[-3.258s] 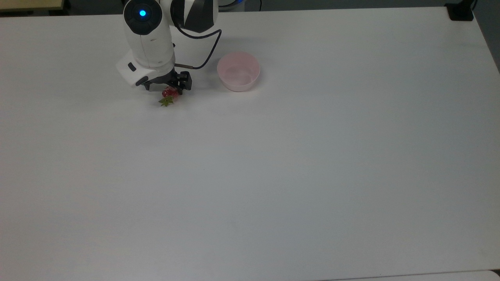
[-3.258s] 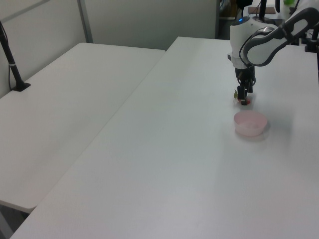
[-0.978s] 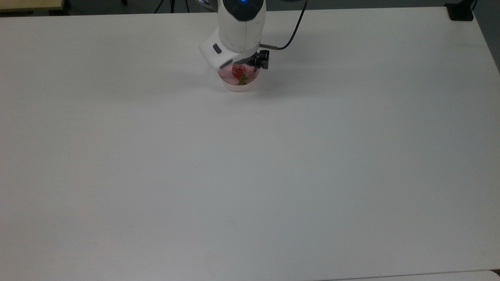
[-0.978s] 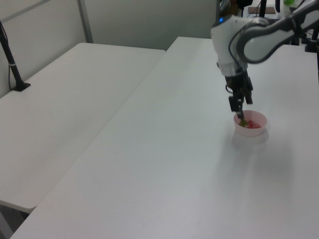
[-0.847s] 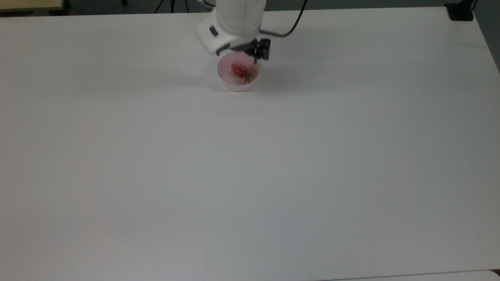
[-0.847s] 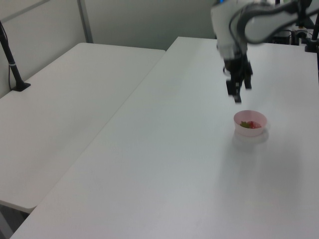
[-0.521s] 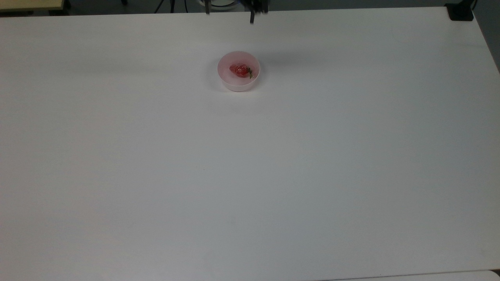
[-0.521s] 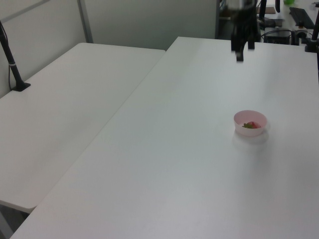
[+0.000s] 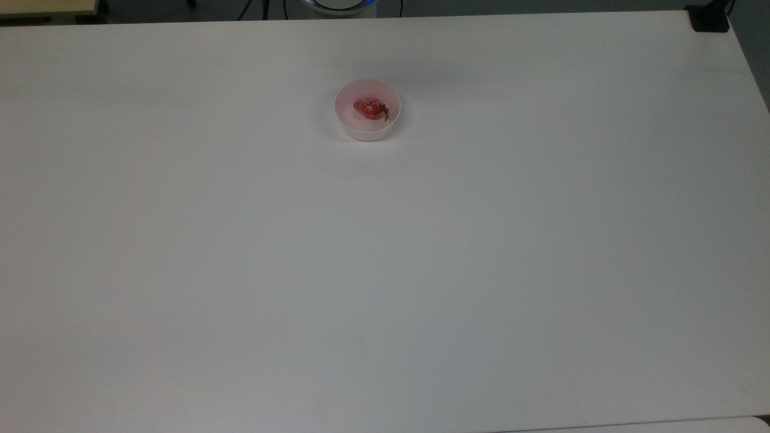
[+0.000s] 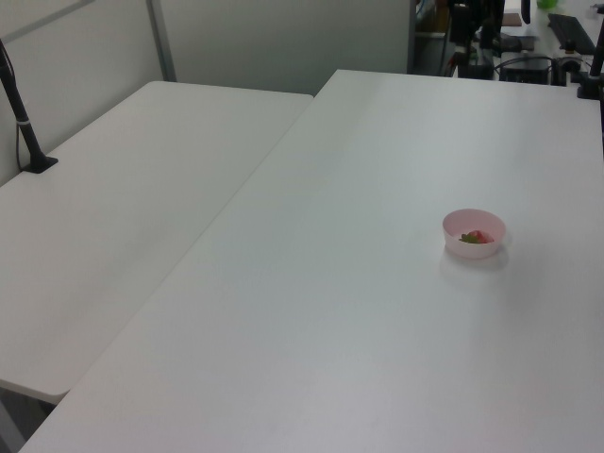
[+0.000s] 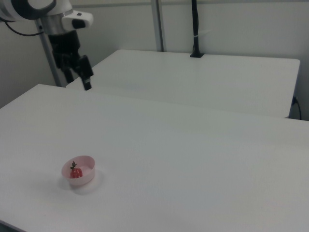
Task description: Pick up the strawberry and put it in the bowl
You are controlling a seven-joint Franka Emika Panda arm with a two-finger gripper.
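Small glossy red strawberry (image 9: pixel 369 107) with green cap lying inside the round pale pink plastic bowl (image 9: pixel 367 129), near the white bench's (image 9: pixel 385 270) far edge in the top view. Well apart from the black two-finger end effector (image 11: pixel 83 76), raised high, fingers apart, empty, pointing downward.

Open table (image 9: pixel 421 270) all round the bowl (image 9: pixel 367 127) — hand (image 11: pixel 82 76) apparently raised well clear.
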